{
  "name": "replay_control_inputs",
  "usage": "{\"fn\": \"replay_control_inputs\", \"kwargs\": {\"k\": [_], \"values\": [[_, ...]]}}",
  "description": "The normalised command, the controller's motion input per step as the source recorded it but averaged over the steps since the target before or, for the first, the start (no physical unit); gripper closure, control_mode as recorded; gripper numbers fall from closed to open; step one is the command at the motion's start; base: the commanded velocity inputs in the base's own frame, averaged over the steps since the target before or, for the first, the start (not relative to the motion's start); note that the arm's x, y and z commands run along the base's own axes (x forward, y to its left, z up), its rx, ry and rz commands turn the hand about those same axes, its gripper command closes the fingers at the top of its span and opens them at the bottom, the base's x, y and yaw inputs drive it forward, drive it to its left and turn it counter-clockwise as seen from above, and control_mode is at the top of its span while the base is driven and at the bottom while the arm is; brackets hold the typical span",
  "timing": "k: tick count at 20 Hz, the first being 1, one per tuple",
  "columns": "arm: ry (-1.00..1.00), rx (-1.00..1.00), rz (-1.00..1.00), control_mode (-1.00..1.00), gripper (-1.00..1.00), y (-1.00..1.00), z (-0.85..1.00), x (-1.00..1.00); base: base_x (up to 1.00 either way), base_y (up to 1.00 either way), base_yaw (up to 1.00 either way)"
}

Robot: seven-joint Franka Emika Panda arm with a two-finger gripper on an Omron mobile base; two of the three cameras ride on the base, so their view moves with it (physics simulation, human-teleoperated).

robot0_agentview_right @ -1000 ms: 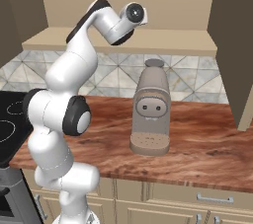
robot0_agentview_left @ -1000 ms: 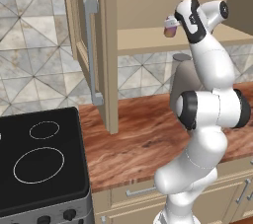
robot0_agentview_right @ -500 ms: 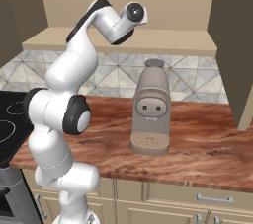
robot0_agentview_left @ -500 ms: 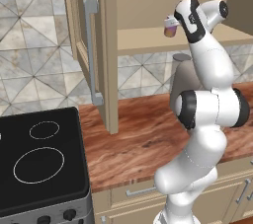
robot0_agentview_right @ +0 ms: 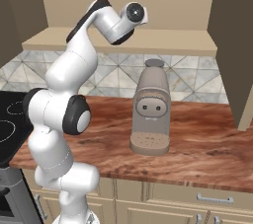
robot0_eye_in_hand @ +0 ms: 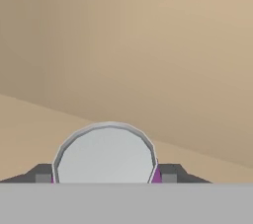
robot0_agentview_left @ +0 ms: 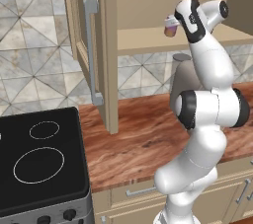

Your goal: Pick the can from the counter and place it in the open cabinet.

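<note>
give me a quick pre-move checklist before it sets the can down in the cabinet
1. Grip on the can: ok. In the hand view the gripper has a finger on each side of the silver top.
2. Can at shelf level: ok. In the left base view it sits just above the shelf of the open cabinet.
3. Can bottom touching the shelf: cannot tell.
4. Shelf space under and behind the can: ok, only bare tan board shows there.
5. Cabinet door out of the way: ok, it is swung open to the left of the arm.
6. Coffee machine clear of the arm: ok, it stands on the counter below the shelf.
</note>
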Motion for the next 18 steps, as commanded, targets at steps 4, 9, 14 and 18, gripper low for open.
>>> {"fn": "replay_control_inputs", "kwargs": {"k": [4,9,14,18], "values": [[0.0,0.0,-0.02,-1.0,1.0,0.0,0.0,0.0,0.0,0.0,0.0],[0.01,-0.01,-0.07,-1.0,1.0,-0.01,-0.05,-0.1,0.0,0.0,0.0],[0.11,-0.05,-0.03,-1.0,1.0,0.13,-0.29,0.07,0.0,0.0,0.0],[0.03,-0.01,-0.01,-1.0,-1.0,0.1,-0.22,0.05,0.0,0.0,0.0]]}}
